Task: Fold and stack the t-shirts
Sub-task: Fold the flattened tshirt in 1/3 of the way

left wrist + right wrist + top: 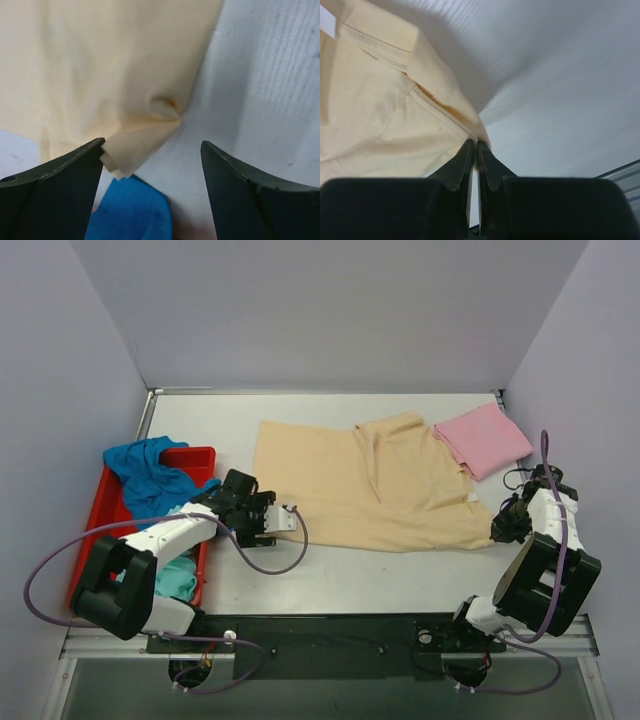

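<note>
The pale beige t-shirt [370,485] lies spread across the middle of the table. My left gripper [265,520] is open at its near left corner. In the left wrist view that folded corner [135,145] touches my left fingertip [92,152] and the jaws [152,150] stand wide apart. My right gripper [497,532] is shut on the shirt's near right corner; the right wrist view shows the hem [445,107] pinched at the tips [476,143]. The pink t-shirt [483,438] lies folded at the back right. The bright blue t-shirt [150,475] and light teal t-shirt [178,575] lie crumpled in the tray.
A red plastic tray [95,515] stands at the left edge of the table beside my left arm. Blue cloth [132,210] shows below my left jaws. Grey walls enclose the table on three sides. Purple cables loop from both arms.
</note>
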You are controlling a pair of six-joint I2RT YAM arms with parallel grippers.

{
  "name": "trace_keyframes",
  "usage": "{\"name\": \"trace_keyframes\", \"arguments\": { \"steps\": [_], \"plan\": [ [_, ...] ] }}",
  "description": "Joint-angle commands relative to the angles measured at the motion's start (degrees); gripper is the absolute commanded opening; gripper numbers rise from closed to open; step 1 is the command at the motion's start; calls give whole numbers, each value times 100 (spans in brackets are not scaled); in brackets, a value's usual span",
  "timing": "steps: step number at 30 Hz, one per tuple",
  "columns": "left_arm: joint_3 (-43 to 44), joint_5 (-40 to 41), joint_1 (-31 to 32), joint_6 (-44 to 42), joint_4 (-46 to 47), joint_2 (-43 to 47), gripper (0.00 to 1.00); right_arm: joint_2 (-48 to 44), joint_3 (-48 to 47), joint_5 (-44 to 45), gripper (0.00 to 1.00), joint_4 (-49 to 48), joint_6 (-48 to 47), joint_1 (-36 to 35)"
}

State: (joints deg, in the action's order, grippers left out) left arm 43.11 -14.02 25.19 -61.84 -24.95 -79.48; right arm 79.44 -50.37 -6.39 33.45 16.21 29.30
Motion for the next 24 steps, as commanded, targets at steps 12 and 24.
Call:
{"name": "trace_keyframes", "arguments": {
  "steps": [12,24],
  "plan": [
    [-435,770,-66,-461,1116,-192,0,-60,-8,86,0,39,-83,269],
    [-532,-188,-84,50,-1310,1074,0,-201,115,173,0,65,23,331]
  ]
}}
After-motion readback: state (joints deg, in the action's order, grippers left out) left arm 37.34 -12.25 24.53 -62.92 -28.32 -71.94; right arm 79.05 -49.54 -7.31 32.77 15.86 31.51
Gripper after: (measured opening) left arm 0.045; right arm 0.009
